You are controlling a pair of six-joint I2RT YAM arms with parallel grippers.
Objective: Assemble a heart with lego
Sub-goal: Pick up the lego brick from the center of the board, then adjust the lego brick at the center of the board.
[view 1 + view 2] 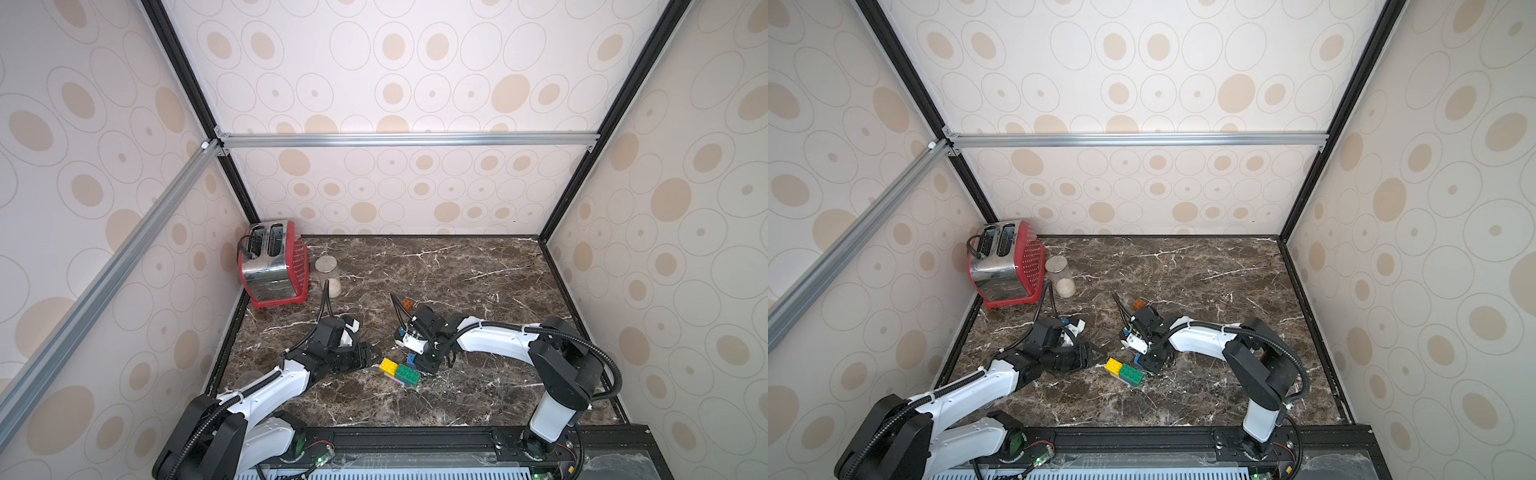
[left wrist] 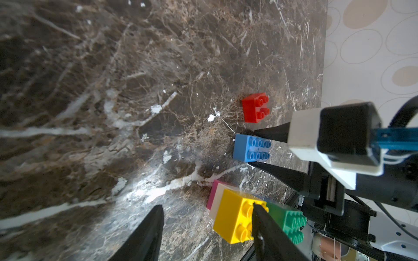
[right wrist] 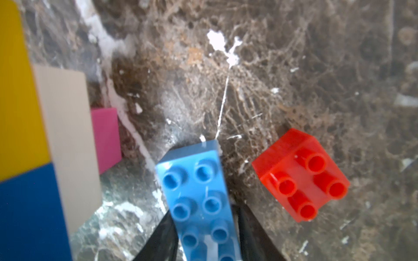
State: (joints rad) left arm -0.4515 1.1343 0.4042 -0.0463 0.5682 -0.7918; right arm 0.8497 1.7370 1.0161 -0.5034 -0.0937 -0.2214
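The light-blue brick is straddled off-centre by the right gripper; rotation may be induced on lifting. The left gripper is parted, empty.

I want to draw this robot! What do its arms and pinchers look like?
Both arms, the left arm and the right arm, have smooth white shells with chunky black joints. A ribbed black cable loops along each. The left gripper and right gripper have two black, pointed, wedge-shaped fingers. The right wrist carries a white-and-black camera block.

White-and-black arms, ribbed black cables
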